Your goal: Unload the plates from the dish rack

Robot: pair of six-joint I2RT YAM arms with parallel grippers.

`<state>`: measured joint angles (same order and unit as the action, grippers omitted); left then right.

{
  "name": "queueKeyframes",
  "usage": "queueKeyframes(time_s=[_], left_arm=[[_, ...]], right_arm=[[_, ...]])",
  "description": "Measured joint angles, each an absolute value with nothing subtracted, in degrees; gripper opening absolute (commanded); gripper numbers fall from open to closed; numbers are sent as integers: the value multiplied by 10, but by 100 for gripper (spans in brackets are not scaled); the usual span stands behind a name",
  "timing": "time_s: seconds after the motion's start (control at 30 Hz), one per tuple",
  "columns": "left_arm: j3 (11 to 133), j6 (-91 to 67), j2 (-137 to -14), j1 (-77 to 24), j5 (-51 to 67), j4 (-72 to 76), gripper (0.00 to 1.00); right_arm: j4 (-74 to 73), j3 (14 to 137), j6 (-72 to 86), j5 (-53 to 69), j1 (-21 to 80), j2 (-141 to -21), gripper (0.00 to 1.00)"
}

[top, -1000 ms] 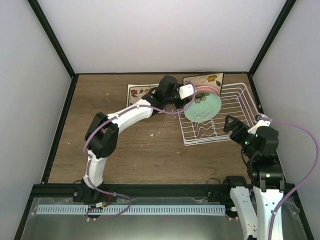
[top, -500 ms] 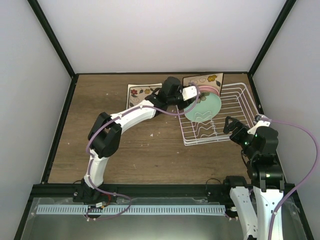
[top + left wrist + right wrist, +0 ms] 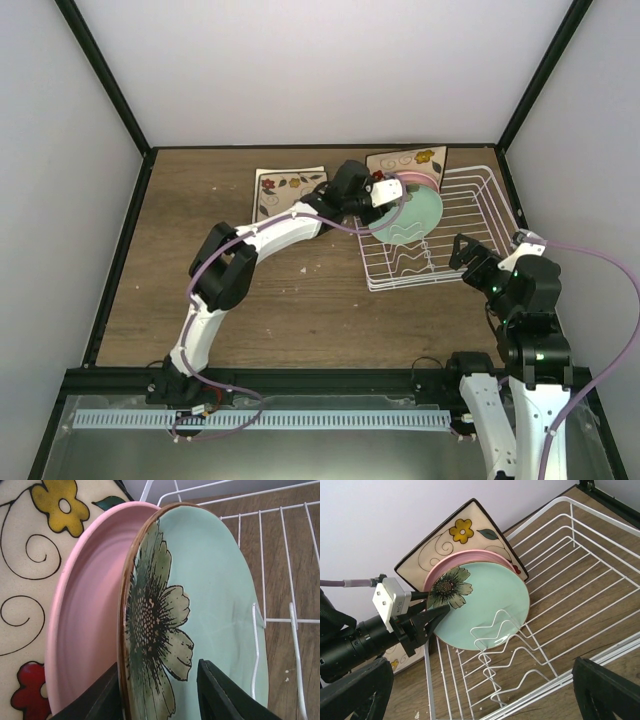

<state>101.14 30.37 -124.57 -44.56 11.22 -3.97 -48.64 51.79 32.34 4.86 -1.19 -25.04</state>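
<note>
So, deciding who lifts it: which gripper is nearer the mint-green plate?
Left. The left gripper straddles the mint-green plate at its rim; the right gripper hangs open by the near right corner of the dish rack, apart from the plate.

Top wide, left wrist closest; all share mint-green plate (image 3: pixel 485 605).

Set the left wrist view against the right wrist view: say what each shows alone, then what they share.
Left wrist only: up close, the left gripper straddles the mint plate's rim, one finger between it and the pink plate.
Right wrist only: most of the rack with its wavy dividers, the right gripper open, the left arm.
Both: the mint plate, the pink plate behind it, the square plate at the back, rack wires, the left gripper.
</note>
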Motion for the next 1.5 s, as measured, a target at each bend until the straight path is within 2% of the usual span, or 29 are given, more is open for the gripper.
queueKeyframes(time_s=[0.23, 0.27, 0.73, 1.3, 1.5], left_arm=[[1026, 303, -1256, -444, 102, -40, 6], [1027, 299, -1256, -444, 103, -40, 4], [1031, 283, -1240, -454, 115, -56, 4], [1039, 282, -1153, -450, 64, -82, 4], [1059, 211, -1114, -430, 61, -82, 4]], right_arm=[[-493, 520, 319, 44, -12, -248, 100], [-495, 520, 319, 43, -12, -248, 100], [-499, 520, 320, 43, -12, -242, 100], [-502, 520, 338, 43, -12, -222, 100], [-504, 519, 349, 42, -12, -214, 100]])
